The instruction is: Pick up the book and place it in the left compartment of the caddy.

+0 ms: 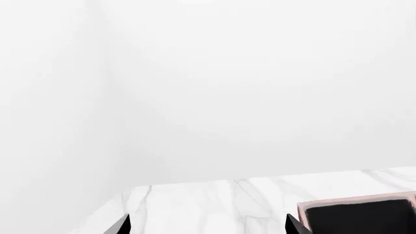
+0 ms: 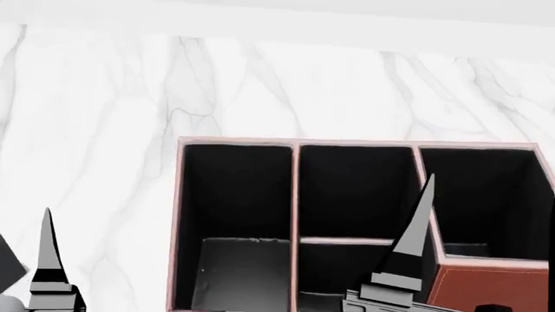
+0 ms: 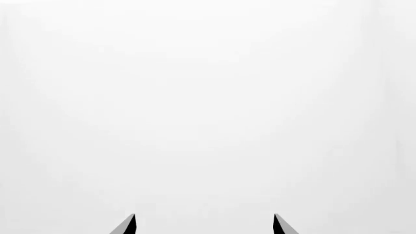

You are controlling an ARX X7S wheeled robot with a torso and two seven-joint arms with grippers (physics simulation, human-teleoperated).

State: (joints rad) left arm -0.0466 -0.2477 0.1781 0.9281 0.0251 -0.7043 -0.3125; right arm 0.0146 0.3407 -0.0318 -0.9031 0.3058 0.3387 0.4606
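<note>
Book (image 2: pixel 8 263) probably seen only as a dark grey, flat, angular corner at the left edge of the head view, lying tilted on the table (image 2: pixel 104 130), outside the caddy (image 2: pixel 178 214) and apart from its left wall. Too much cut off to tell the long axis or the pointing direction.

Caddy set with the long side across the head view. Left compartment (image 2: pixel 234 195) running away from the robot, undivided, with nothing inside.

Left gripper (image 1: pixel 208 226) wide open, holding nothing. Two dark pointed tips far apart in the left wrist view, only bare marble between them. In the head view one grey tapered finger (image 2: pixel 46 253) pointing up, just beside the dark corner; touching or not, cannot tell.

Right gripper (image 3: pixel 203 225) also wide open, gripping nothing, only white background between the tips. In the head view one finger (image 2: pixel 413 234) drawn across the divider between the middle and right sections; whether above or touching, cannot tell.

Table of white marble with thin grey veins, smooth. Caddy reddish-brown, leather-like, with pale stitching on the right end, black inside, thin pinkish rim and dividers. Floor of the left compartment wrinkled, slightly shiny.
</note>
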